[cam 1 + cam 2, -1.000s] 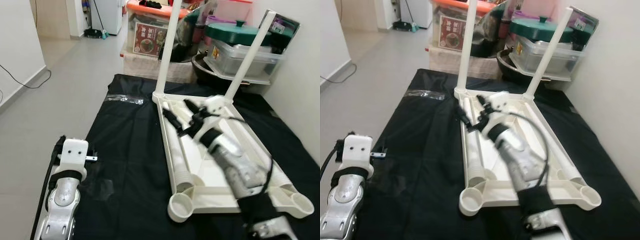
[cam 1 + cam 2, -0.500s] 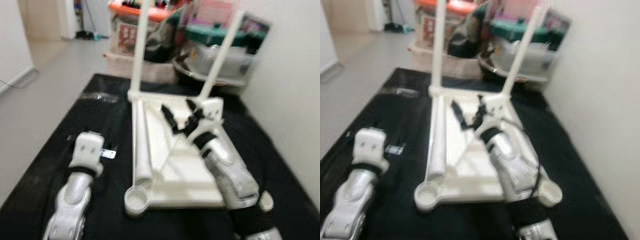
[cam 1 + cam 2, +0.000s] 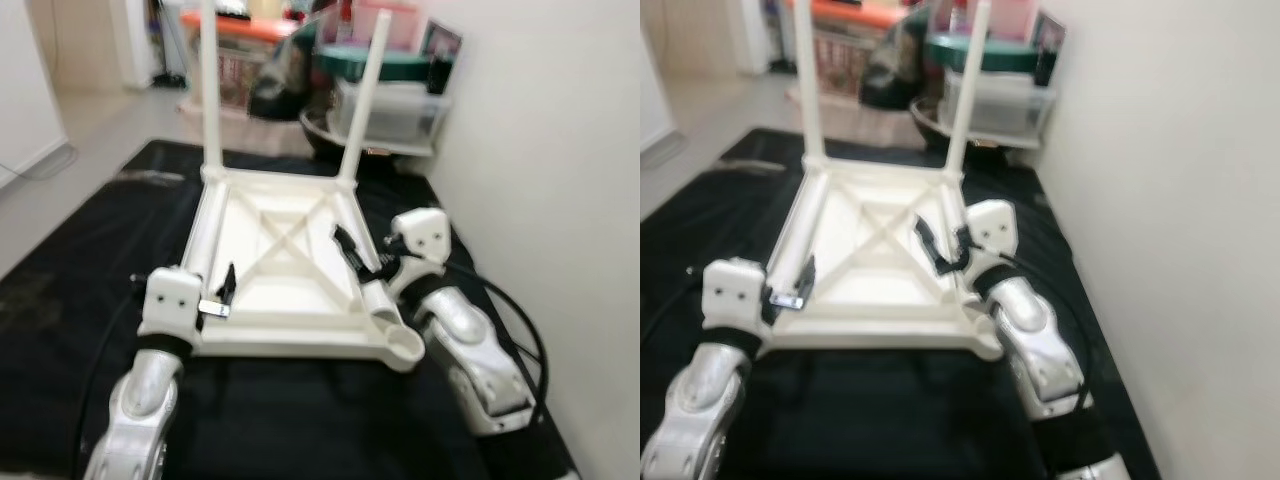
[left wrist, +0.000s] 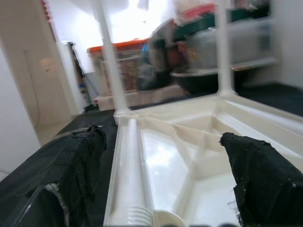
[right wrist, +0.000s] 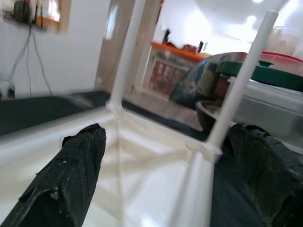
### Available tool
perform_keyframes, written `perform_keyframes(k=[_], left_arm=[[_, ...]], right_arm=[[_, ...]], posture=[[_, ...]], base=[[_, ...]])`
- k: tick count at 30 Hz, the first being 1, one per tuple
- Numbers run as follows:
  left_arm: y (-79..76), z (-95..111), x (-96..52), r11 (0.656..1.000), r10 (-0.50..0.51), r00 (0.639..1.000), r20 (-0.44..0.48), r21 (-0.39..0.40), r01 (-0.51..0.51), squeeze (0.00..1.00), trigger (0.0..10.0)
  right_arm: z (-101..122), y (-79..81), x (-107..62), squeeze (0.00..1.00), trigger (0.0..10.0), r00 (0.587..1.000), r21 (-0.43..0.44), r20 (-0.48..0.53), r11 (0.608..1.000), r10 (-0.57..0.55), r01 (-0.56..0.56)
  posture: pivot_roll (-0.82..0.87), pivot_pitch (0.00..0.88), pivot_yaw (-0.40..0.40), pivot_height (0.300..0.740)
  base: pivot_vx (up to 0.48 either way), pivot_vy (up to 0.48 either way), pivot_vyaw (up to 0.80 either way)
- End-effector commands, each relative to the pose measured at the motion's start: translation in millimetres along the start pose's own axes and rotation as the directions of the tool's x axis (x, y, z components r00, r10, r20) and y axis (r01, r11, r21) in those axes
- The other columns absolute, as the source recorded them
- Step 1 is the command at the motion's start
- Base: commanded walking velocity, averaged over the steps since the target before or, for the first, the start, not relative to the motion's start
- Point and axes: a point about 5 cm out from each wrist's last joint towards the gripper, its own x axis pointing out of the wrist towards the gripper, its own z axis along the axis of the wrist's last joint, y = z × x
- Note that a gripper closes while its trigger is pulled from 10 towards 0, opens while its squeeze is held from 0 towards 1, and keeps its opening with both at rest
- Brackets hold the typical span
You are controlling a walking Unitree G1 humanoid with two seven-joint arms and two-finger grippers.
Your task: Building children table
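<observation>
Overturned, a glossy white plastic table [image 3: 285, 262] on black cloth [image 3: 60, 290].

We are seeing soft, even indoor light; the head views are blurring throughout, and glare is washing out the far doorway [image 4: 137, 14] in the wrist views.

Head views are motion-blurred; the storage boxes [image 3: 385, 95] behind the upturned white table [image 3: 280, 265] show no legible labels. The two upright legs [image 3: 209, 90] are cut off by the top edge. The left gripper [image 3: 224, 290] is largely hidden behind its own wrist block. Both arms are cropped at the bottom edge. In the right wrist view, the table frame [image 5: 156, 175] is smeared.
</observation>
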Motion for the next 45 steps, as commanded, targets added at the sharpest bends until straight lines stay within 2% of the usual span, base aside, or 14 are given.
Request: perform_keyframes(k=[1, 2, 3, 4, 5, 6, 8, 15, 16, 20, 23, 33, 35, 45], left_arm=[[2.6, -7, 0.7, 1.0, 0.016, 0.999, -0.044, 0.027, -0.015, 0.0, 10.0], [2.6, -7, 0.7, 1.0, 0.016, 0.999, -0.044, 0.027, -0.015, 0.0, 10.0], [4.5, -10, 0.1, 0.999, 0.028, 0.997, -0.066, 0.043, -0.025, 0.0, 10.0], [4.5, -10, 0.1, 0.999, 0.028, 0.997, -0.066, 0.043, -0.025, 0.0, 10.0], [6.2, -14, -0.8, 0.998, 0.039, 0.995, -0.088, 0.062, -0.033, 0.0, 10.0], [6.2, -14, -0.8, 0.998, 0.039, 0.995, -0.088, 0.062, -0.033, 0.0, 10.0], [10.0, -18, -2.3, 0.995, 0.061, 0.992, -0.11, 0.079, -0.053, 0.0, 10.0], [15.7, -19, -3.4, 0.993, 0.102, 0.988, -0.117, 0.077, -0.093, 0.0, 10.0], [14.7, -18, -4.2, 0.995, 0.093, 0.99, -0.108, 0.058, -0.087, 0.0, 10.0], [11.6, -17, -3.9, 0.997, 0.073, 0.991, -0.112, 0.033, -0.069, 0.0, 10.0], [10.8, -17, -1.6, 0.997, 0.072, 0.991, -0.115, 0.016, -0.071, 0.0, 10.0], [11.3, -17, -0.3, 0.997, 0.078, 0.991, -0.108, -0.002, -0.078, 0.0, 10.0], [10.0, -16, -0.5, 0.998, 0.068, 0.993, -0.097, 0.02, -0.066, 0.0, 10.0], [8.4, -14, 0.4, 0.998, 0.058, 0.994, -0.089, 0.003, -0.058, 0.0, 10.0]], right_arm=[[-14, -6.6, -5.2, 0.0, 10.0, 0.996, -0.099, -0.077, 0.994, 0.042, -0.049], [-14, -6.6, -5.2, 0.0, 10.0, 0.996, -0.099, -0.077, 0.994, 0.042, -0.049], [-25, -14.5, -8.7, 0.0, 10.0, 0.986, -0.195, -0.154, 0.976, 0.064, -0.094], [-25, -14.5, -8.7, 0.0, 10.0, 0.986, -0.195, -0.154, 0.976, 0.064, -0.094], [-34, -21.5, -12.0, 0.0, 10.0, 0.973, -0.273, -0.219, 0.953, 0.071, -0.131], [-34, -21.5, -12.0, 0.0, 10.0, 0.973, -0.273, -0.219, 0.953, 0.071, -0.131], [-45, -28.6, -12.5, 0.0, 10.0, 0.954, -0.33, -0.298, 0.932, 0.045, -0.147], [-37, -3.7, -1.7, 0.0, 10.0, 0.969, -0.217, -0.237, 0.968, 0.07, -0.123], [-40, 7.1, -2.0, 0.0, 10.0, 0.97, -0.169, -0.233, 0.98, 0.068, -0.109], [-41, 16.3, -2.9, 0.0, 10.0, 0.971, -0.145, -0.226, 0.984, 0.072, -0.106], [-43, 18.6, -2.9, 0.0, 10.0, 0.973, -0.136, -0.22, 0.986, 0.063, -0.095], [-40, 13.8, 0.0, 0.0, 10.0, 0.978, -0.114, -0.209, 0.993, 0.009, -0.034], [-40, 15.1, -0.6, 0.0, 10.0, 0.978, -0.111, -0.208, 0.993, 0.005, -0.029], [-44, 20.6, 1.7, 0.0, 10.0, 0.977, -0.113, -0.212, 0.993, 0.0, -0.024]], posture=[[0.05, 0.0, -0.116, 0.74], [0.05, 0.0, -0.116, 0.74], [0.05, 0.0, -0.116, 0.74], [0.05, 0.0, -0.116, 0.74], [0.06, 0.0, -0.119, 0.74], [0.06, 0.0, -0.119, 0.74], [0.06, 0.0, -0.127, 0.74], [0.07, 0.0, -0.134, 0.74], [0.07, 0.0, -0.13, 0.74], [0.07, 0.0, -0.127, 0.74], [0.07, 0.0, -0.127, 0.74], [0.07, 0.0, -0.131, 0.74], [0.07, 0.0, -0.134, 0.74], [0.07, 0.0, -0.129, 0.74]], base=[[0.0, 0.0, 0.0], [0.0, 0.0, 0.0], [0.0, 0.0, 0.0], [0.0, 0.0, 0.0], [0.0, 0.0, 0.0], [0.0, 0.0, 0.0], [0.0, 0.0, 0.0], [0.0, 0.0, 0.0], [0.0, 0.0, 0.0], [0.0, 0.0, 0.0], [0.0, 0.0, 0.0], [0.0, 0.453, 0.0], [0.0, 0.0, 0.0], [0.0, 0.0, 0.0]])
